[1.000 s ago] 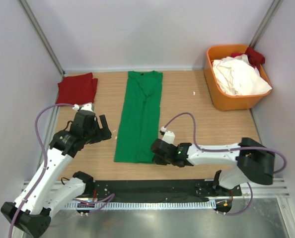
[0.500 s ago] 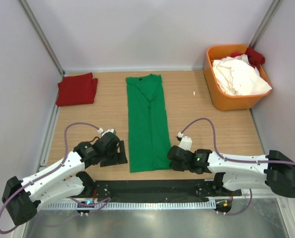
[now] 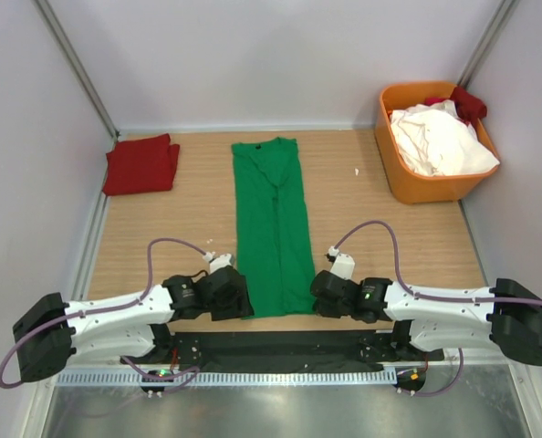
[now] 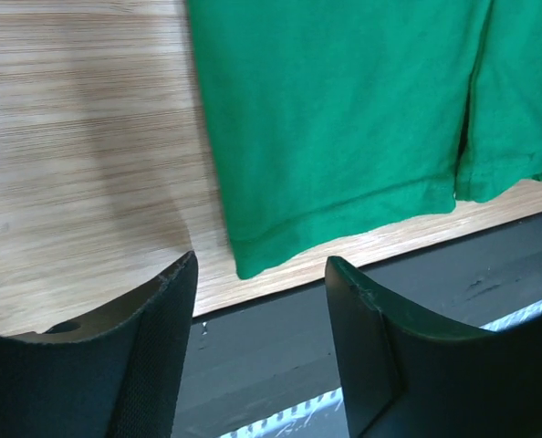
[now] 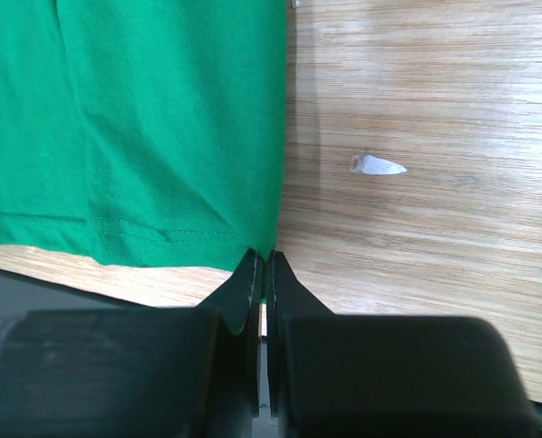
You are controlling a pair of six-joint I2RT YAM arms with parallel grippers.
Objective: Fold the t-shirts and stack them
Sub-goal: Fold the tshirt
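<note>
**Green t-shirt flat mid-table, a gripper at each near corner of its hem**

Green t-shirt (image 3: 273, 228): bright green and smooth. It is folded lengthwise into a long, narrow strip with the sleeves tucked in. It lies in the centre of the table, collar at the far end and hem toward the arms, the near end leaning slightly right. Overlapping flaps meet down the middle, and the left wrist view shows a slit between them at the hem. The hem has a neat stitched line.

White t-shirts (image 3: 440, 141): a crumpled heap filling the orange bin (image 3: 390, 178) at the far right.

Dark red t-shirt (image 3: 141, 164): folded to a rough square, far left, close to the wall.

Red t-shirt (image 3: 467, 100): bunched at the back of the bin, poking over the rim.

Left gripper (image 4: 260, 265): fingers spread wide either side of the hem's left corner, grasping nothing.

Right gripper (image 5: 262, 260): fingers pressed together on the hem's right corner, the cloth edge running into the tips.

Walls (image 3: 253, 55): plain and pale, on three sides, with metal posts in the far corners.

Table top (image 3: 399, 228): pale wood grain.

Black strip (image 3: 280, 345): runs along the near edge.

White scrap (image 5: 378, 165): small, on the wood just right of the green cloth.
</note>
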